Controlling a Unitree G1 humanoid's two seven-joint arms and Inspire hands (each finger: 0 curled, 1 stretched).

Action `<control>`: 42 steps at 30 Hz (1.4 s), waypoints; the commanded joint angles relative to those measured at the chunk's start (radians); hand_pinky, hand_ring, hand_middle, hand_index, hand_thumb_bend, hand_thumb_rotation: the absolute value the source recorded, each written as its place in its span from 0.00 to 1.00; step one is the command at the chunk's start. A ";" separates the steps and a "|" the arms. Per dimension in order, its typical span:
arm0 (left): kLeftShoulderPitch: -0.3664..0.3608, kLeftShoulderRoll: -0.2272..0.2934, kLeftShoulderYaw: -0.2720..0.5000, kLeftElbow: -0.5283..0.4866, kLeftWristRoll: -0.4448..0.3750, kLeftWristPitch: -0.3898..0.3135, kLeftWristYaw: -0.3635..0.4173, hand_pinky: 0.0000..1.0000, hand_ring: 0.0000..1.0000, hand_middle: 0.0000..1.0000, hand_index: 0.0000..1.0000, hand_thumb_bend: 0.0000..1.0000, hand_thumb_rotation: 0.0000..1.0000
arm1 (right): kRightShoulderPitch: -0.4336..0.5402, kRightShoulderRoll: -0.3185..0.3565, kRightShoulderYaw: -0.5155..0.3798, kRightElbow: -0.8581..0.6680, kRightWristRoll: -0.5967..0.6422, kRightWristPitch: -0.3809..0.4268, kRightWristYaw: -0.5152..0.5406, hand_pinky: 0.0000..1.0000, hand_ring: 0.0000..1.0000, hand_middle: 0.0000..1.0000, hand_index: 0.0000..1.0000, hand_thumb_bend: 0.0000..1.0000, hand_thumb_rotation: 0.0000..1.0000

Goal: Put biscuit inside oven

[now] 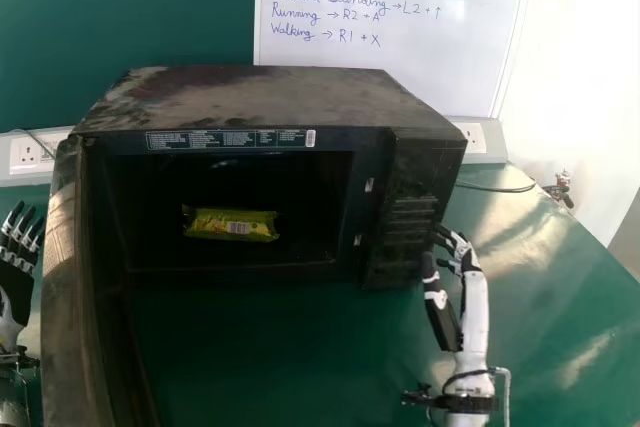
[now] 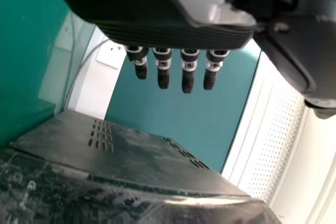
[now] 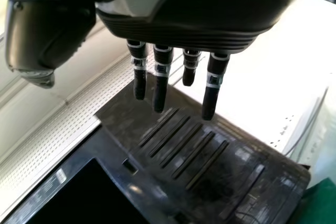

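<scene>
And there's our 1 biscuit packet (image 1: 230, 225), lying inside the oven (image 1: 270, 97), its door (image 1: 62, 287) swung open at left! Our left hand (image 1: 17, 277) is released beside that door, fingers straight; our right hand (image 1: 440, 312) (released too, fingers extended) is right by the front panel (image 1: 405, 217).

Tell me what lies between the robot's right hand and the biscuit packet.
In the head view, the ribbed panel of the oven, the opening's frame and some dark interior lie between the right hand and the packet.
</scene>
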 commanded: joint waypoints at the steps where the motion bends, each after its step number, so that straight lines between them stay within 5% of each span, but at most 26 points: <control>1: 0.069 -0.078 0.001 0.031 -0.010 -0.008 -0.004 0.09 0.34 0.47 0.64 0.36 1.00 | 0.000 0.012 -0.016 0.027 0.023 -0.019 -0.012 0.71 0.77 0.80 0.87 0.82 1.00; 14: 0.068 -0.104 -0.008 -0.035 -0.033 0.019 -0.114 0.15 0.33 0.42 0.52 0.32 0.95 | -0.013 0.030 -0.050 0.086 0.057 -0.038 -0.018 0.69 0.76 0.78 0.87 0.81 1.00; 25: 0.092 -0.128 -0.042 -0.089 -0.017 0.028 -0.179 0.20 0.35 0.43 0.51 0.64 0.78 | 0.001 0.047 -0.074 0.016 0.106 0.079 0.022 0.72 0.81 0.82 0.88 0.77 1.00; 31: 0.106 -0.136 -0.076 -0.111 0.019 -0.033 -0.190 0.22 0.34 0.42 0.51 0.82 0.74 | 0.006 0.044 -0.081 -0.012 0.108 0.123 0.036 0.72 0.79 0.82 0.89 0.76 1.00; 42: 0.125 -0.138 -0.129 -0.150 0.041 -0.078 -0.217 0.24 0.37 0.44 0.51 0.87 0.67 | -0.007 0.014 -0.110 -0.006 0.149 0.163 0.092 0.76 0.80 0.82 0.88 0.76 1.00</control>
